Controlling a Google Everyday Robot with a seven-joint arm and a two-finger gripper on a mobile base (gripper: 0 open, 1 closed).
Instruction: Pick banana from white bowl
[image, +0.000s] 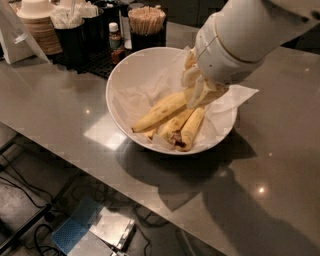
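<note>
The white bowl (114, 95) stands on the grey counter, lined with crinkled white paper. A long yellow banana (160, 112) lies slanted in it, its left tip low and its right end raised into my gripper (201, 94). The gripper reaches down into the bowl from the upper right on a thick white arm (240, 40). Its cream fingers (192, 75) are shut on the banana's right end. Two other bananas (190, 129), one with a dark bruised end, lie in the bowl just below the held one.
At the back left stand black holders (75, 40) with napkins, a small sauce bottle (115, 37), a cup of wooden stirrers (146, 22) and a stack of paper bowls (37, 25). The counter's front edge runs diagonally at lower left, with floor clutter below.
</note>
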